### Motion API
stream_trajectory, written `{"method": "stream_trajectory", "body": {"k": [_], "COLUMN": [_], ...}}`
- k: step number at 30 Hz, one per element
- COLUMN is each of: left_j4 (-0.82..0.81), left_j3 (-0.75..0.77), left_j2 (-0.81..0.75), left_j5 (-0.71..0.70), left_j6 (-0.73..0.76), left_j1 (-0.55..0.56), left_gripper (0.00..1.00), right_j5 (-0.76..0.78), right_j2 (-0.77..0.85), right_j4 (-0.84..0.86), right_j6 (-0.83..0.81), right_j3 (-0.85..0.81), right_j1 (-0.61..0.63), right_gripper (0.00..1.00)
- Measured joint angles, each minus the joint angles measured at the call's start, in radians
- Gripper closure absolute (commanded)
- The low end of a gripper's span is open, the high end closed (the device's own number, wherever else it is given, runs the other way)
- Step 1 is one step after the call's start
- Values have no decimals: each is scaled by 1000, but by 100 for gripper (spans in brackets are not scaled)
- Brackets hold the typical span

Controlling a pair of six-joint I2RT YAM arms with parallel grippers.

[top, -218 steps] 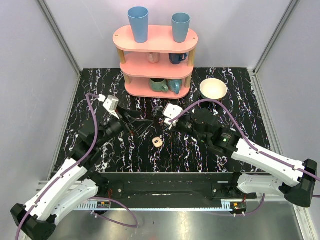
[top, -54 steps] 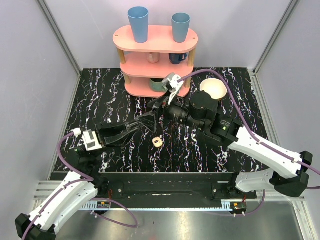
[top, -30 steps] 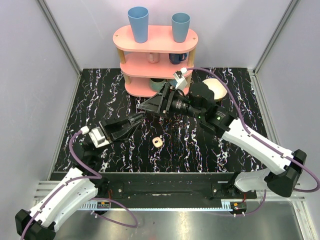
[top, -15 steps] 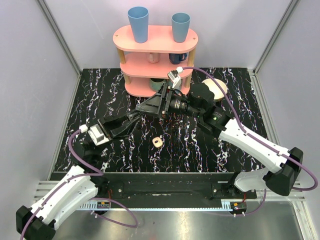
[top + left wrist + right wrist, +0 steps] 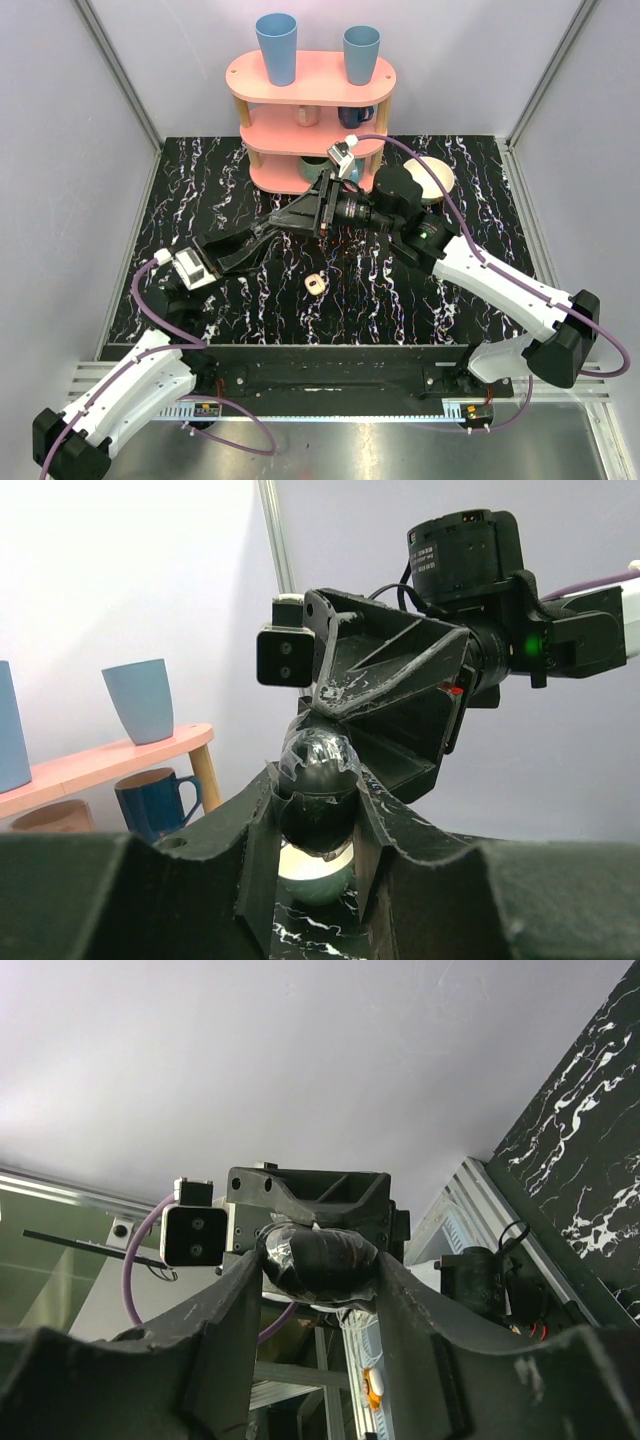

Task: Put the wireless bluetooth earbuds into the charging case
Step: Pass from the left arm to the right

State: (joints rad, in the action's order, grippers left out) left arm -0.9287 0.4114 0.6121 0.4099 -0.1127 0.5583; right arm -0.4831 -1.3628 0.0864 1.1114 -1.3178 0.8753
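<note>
The charging case (image 5: 316, 284), small and cream-white, lies on the black marbled table. The earbuds do not show in any view. Above the table and left of the case, my two grippers meet tip to tip. The left gripper (image 5: 266, 233) (image 5: 318, 785) is shut on a glossy black tape-wrapped lump (image 5: 320, 770). The right gripper (image 5: 286, 220) (image 5: 318, 1260) faces it from the other side. In the right wrist view the same lump (image 5: 322, 1256) fills the gap between the right jaws and touches both of them.
A pink three-tier shelf (image 5: 310, 120) with blue cups and mugs stands at the back centre. A round cream bowl (image 5: 436, 178) sits to its right, partly behind the right arm, and shows below the lump as the bowl (image 5: 318, 868). Grey walls close in both sides.
The left gripper has swung down and left and meets the right one. The right arm shifted slightly left and its jaws have narrowed around the black lump.
</note>
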Motion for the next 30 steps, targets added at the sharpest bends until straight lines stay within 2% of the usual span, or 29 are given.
{"method": "stream_trajectory", "body": {"k": [2, 4, 8, 10, 12, 14, 21, 30], "left_j4": [-8, -12, -15, -14, -12, -9, -7, 16], "left_j3": [0, 0, 0, 0, 0, 0, 0, -1], "left_j2": [0, 0, 0, 0, -1, -2, -4, -3], "left_j5": [0, 0, 0, 0, 0, -1, -3, -5], "left_j6": [-2, -8, -17, -20, -21, -21, -24, -28], "left_j1": [0, 0, 0, 0, 0, 0, 0, 0], "left_gripper": [99, 89, 84, 75, 75, 69, 60, 58], "right_j5": [-1, -5, -8, -9, -11, -13, -18, -19], "right_j2": [0, 0, 0, 0, 0, 0, 0, 0], "right_j4": [3, 7, 23, 33, 50, 59, 74, 120], "right_j6": [2, 5, 10, 13, 16, 20, 23, 24], "right_j3": [0, 0, 8, 13, 21, 27, 34, 43], "right_j1": [0, 0, -1, -2, -4, -6, -9, -11], "right_gripper": [61, 69, 82, 89, 93, 96, 100, 100]}}
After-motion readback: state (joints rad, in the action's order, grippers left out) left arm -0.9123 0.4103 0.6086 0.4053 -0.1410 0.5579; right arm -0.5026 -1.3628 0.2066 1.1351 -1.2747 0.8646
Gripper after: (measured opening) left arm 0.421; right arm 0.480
